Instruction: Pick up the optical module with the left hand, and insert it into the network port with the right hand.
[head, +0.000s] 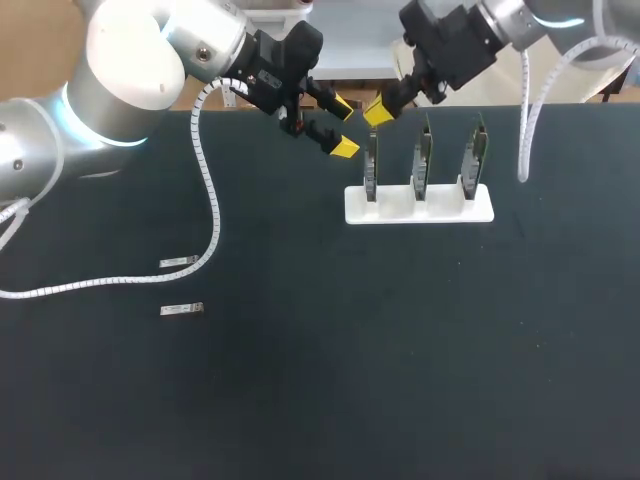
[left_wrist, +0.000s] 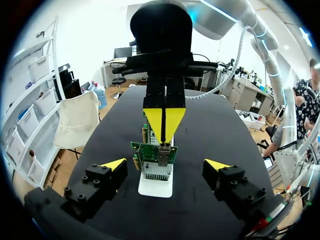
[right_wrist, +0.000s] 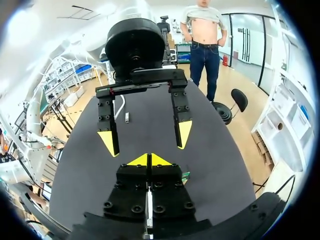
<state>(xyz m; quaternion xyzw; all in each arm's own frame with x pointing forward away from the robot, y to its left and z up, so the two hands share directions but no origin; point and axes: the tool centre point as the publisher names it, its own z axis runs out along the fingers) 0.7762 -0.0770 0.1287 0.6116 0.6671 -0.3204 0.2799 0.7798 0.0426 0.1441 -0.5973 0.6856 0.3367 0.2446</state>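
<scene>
Two small silvery modules (head: 179, 262) (head: 181, 309) are laid flat at the left, one nearer than the other. Three green boards (head: 423, 160) are held upright in a white holder (head: 420, 205), far right of centre. A metal port (left_wrist: 163, 156) is carried on the leftmost board.

Bright even light; glare on left arm (head: 120, 60); faint shadows.

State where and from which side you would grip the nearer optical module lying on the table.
Probably its two long sides, mid-length, from straight above: the nearer optical module lies flat, a slim bar running left-right, so fingers turned across its narrow width would fit.
</scene>
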